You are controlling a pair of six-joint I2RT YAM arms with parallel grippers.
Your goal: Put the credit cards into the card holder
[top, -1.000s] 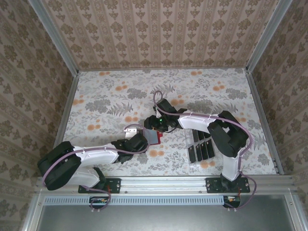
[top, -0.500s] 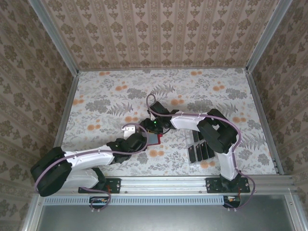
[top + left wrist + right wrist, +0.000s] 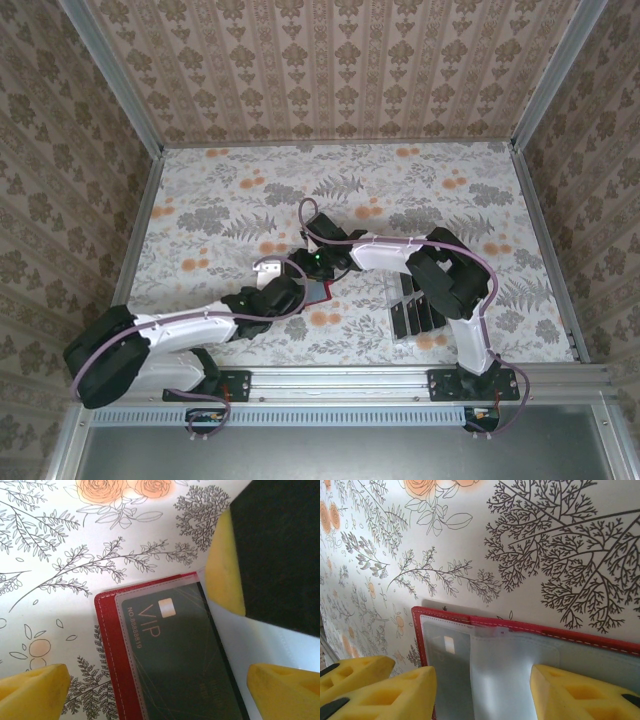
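The red card holder [image 3: 320, 291] lies open on the flowered table, mid-front. In the left wrist view its red edge [image 3: 107, 645] frames a clear sleeve holding a black VIP credit card [image 3: 185, 655]. My left gripper [image 3: 160, 695] is open, its yellow fingertips [image 3: 30, 687] wide apart either side of the holder. My right gripper [image 3: 482, 695] is open too, its pads astride a loose clear sleeve page [image 3: 520, 675] of the holder [image 3: 520, 624]; the card [image 3: 447, 670] shows dimly in the sleeve beside it. From above, the left gripper [image 3: 297, 285] and right gripper [image 3: 318, 265] meet over the holder.
A clear slotted tray [image 3: 396, 298] with several black cards [image 3: 420, 310] stands right of the holder, under the right arm. Patterned walls enclose the table on three sides. The right gripper's pad [image 3: 225, 570] crowds the left wrist view's upper right.
The right gripper has moved left and down onto the holder, covering more of it. The left arm has risen slightly.
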